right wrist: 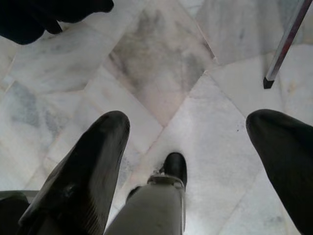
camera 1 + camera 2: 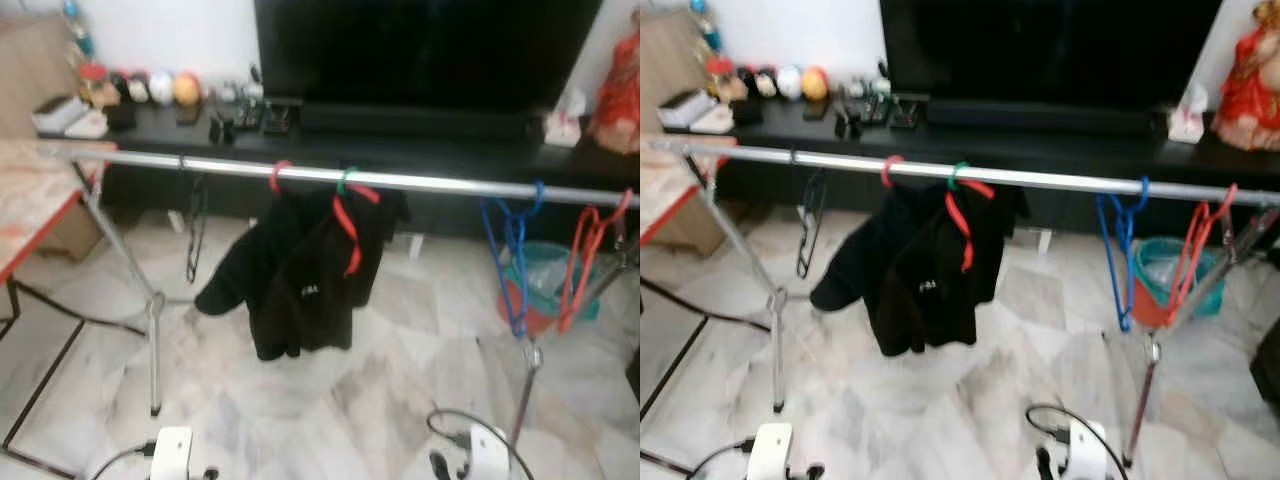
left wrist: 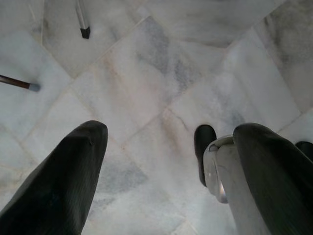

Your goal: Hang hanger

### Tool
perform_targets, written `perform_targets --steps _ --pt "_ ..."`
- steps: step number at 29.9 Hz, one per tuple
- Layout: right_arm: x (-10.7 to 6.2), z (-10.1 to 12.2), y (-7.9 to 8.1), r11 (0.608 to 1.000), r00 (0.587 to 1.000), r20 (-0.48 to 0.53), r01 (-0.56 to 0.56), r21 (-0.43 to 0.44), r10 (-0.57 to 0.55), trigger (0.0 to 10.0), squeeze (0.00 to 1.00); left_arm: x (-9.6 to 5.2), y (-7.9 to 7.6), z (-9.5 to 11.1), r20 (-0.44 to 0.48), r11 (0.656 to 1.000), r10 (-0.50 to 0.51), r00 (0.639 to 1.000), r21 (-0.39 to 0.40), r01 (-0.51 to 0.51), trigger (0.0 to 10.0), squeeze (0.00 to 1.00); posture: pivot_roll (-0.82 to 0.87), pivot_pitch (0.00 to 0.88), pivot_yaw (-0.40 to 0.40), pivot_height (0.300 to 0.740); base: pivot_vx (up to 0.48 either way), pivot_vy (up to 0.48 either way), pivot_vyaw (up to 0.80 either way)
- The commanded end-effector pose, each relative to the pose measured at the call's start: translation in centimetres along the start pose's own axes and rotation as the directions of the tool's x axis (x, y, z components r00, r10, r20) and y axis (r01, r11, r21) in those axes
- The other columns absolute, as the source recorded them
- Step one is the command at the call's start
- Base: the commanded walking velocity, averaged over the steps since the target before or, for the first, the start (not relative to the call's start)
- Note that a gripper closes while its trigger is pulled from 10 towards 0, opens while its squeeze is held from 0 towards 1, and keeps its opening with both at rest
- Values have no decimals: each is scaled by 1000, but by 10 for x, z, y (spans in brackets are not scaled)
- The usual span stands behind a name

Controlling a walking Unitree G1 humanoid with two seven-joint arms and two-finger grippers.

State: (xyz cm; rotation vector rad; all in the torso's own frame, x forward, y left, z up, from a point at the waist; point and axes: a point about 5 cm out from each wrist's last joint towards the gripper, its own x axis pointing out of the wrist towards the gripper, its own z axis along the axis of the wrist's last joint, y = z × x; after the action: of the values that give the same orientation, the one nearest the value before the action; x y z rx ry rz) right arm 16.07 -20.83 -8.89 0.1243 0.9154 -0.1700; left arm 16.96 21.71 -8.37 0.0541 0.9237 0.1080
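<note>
Black jacket (image 2: 300, 275) on red hanger (image 2: 347, 225), white logo unreadable | steel rail (image 2: 420, 182) | both jaws wide, empty

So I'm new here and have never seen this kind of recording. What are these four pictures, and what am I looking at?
The top two come from a camera on a walking robot's head, looking forward and down. The white parts at the bottom edge are its arms, hanging low. Ahead stands a metal clothes rail on a marble floor. On it hang a black hanger, a black garment with a red hanger, a blue hanger and another red hanger. Behind is a dark TV on a low cabinet.

The other two come from cameras on the wrists, looking along each gripper's black fingers at the floor. The left gripper and right gripper are both open and hold nothing.
</note>
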Motion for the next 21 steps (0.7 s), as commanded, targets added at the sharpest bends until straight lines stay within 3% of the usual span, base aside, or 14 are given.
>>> perform_targets --steps 1,21 --pt "1 4 4 1000 1000 11 -10 -1 10 10000 0 0 2 -1 -7 1000 5 1000 -3 -5 10000 0 -52 0 -8 740 0 285 0" --pt "1 3 7 1000 1000 10 -15 -4 15 10000 0 0 4 0 -6 1000 10 1000 -4 -10 10000 0 -48 0 -5 740 0 280 0"
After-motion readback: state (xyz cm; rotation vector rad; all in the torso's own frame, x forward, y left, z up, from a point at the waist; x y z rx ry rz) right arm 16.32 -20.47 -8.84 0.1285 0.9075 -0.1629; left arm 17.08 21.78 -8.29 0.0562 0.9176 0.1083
